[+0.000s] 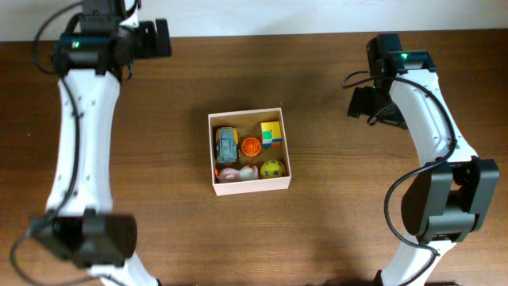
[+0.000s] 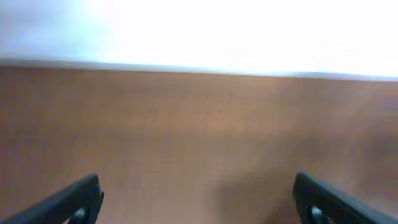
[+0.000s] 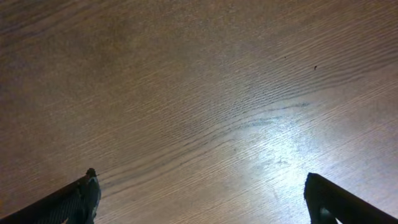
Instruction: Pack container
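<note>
The container (image 1: 282, 143), a square shallow cardboard box, white outside and tan inside, sits at the table's middle in the overhead view. Inside lie a grey toy car (image 1: 227, 144), an orange round toy (image 1: 251, 146), a yellow-blue-green block (image 1: 271, 133), a yellow ball (image 1: 272, 168) and pink-white toys (image 1: 236, 172). My left gripper (image 2: 198, 199) is open and empty at the far left, over bare wood near the table's back edge. My right gripper (image 3: 200, 193) is open and empty at the far right, over bare wood. Neither wrist view shows the container.
The dark wooden table (image 1: 159, 199) ends at a pale wall along the back edge (image 2: 199, 65). The left arm (image 1: 79, 143) runs down the left side and the right arm (image 1: 432, 135) down the right side.
</note>
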Motion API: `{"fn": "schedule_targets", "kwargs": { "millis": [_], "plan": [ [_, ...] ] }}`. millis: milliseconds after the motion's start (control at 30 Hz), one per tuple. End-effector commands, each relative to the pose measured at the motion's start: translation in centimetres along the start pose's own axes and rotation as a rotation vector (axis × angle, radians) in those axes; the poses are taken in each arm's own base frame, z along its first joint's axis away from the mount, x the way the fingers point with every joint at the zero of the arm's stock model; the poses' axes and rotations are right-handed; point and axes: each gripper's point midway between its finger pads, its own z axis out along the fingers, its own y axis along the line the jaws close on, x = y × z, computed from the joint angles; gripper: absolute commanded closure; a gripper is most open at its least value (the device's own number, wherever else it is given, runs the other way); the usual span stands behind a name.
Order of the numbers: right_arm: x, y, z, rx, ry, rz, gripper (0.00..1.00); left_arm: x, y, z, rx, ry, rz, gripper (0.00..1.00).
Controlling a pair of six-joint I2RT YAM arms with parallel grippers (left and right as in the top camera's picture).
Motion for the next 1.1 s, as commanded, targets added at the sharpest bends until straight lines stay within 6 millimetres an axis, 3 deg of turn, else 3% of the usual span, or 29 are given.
{"fn": "schedule_targets", "kwargs": {
  "millis": [0, 200, 500, 700, 900, 1067],
  "plan": [
    [0.2, 0.1, 0.0, -0.001, 0.004, 0.001, 0.01, -1.7, -0.7, -5.3, 0.043, -0.142, 0.013, 0.01],
    [0.2, 0.1, 0.1, 0.0, 0.004, 0.001, 0.01, 0.5, -0.4, -8.0, 0.049, -0.282, 0.05, 0.01],
    [0.2, 0.1, 0.0, -0.001, 0.004, 0.001, 0.01, 7.7, 0.1, -11.8, 0.059, -0.427, 0.073, 0.01],
    [0.2, 0.1, 0.0, -0.001, 0.004, 0.001, 0.01, 12.4, 0.1, -14.2, 0.072, -0.497, 0.185, 0.01],
    [0.2, 0.1, 0.0, -0.001, 0.003, 0.002, 0.01, 17.8, 0.5, -15.2, 0.065, -0.539, 0.199, 0.01],
    [0.2, 0.1, 0.0, -0.001, 0.004, 0.001, 0.01, 22.3, 0.4, -14.5, 0.086, -0.559, 0.207, 0.01]
  ]
}}
